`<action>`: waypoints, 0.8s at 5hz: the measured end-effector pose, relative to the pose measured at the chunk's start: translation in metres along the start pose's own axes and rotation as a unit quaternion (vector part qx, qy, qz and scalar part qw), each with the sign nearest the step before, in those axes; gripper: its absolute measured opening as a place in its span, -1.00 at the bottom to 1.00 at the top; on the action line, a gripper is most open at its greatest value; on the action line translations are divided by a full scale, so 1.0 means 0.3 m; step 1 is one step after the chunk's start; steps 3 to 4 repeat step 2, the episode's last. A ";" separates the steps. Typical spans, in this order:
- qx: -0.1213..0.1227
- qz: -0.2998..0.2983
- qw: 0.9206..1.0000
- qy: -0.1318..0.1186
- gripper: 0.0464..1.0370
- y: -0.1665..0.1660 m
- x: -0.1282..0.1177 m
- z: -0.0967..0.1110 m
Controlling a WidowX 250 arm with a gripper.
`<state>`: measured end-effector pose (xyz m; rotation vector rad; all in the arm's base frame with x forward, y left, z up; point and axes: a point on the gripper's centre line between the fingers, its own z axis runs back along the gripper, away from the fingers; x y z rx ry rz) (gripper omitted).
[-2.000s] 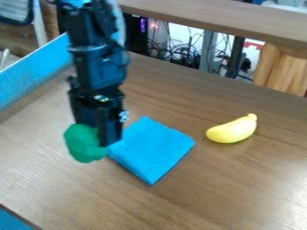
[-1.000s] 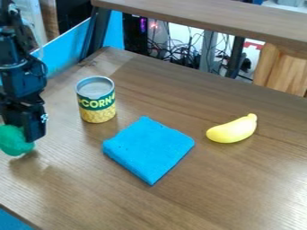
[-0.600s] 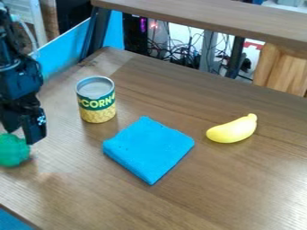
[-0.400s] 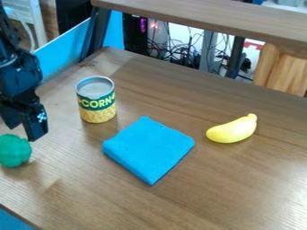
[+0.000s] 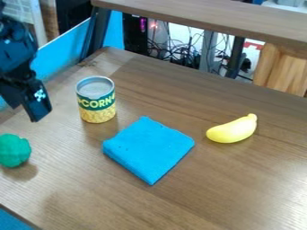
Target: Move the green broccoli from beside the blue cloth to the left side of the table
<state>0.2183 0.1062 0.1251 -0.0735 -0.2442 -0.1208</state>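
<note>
Camera view: gripper (image 5: 25, 112) hangs spread above green ball (image 5: 14, 150), towards table's (image 5: 228, 191) left edge; release seems done; retreat needs clearance.

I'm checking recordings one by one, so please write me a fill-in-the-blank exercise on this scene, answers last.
The yellow fruit on the table is a ____.
The folded cloth is coloured ____.
The gripper, near the round green thing, holds ____.
Of the picture's two side edges, the can stands nearer the ____.

Missing words: banana; blue; nothing; left.
</note>
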 end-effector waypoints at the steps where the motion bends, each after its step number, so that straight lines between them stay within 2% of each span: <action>1: -0.024 -0.017 0.999 -0.026 0.95 -0.072 -0.004 0.075; 2: -0.041 -0.051 0.997 -0.050 0.95 -0.203 0.026 0.116; 4: -0.041 -0.051 0.997 -0.050 0.95 -0.203 0.026 0.116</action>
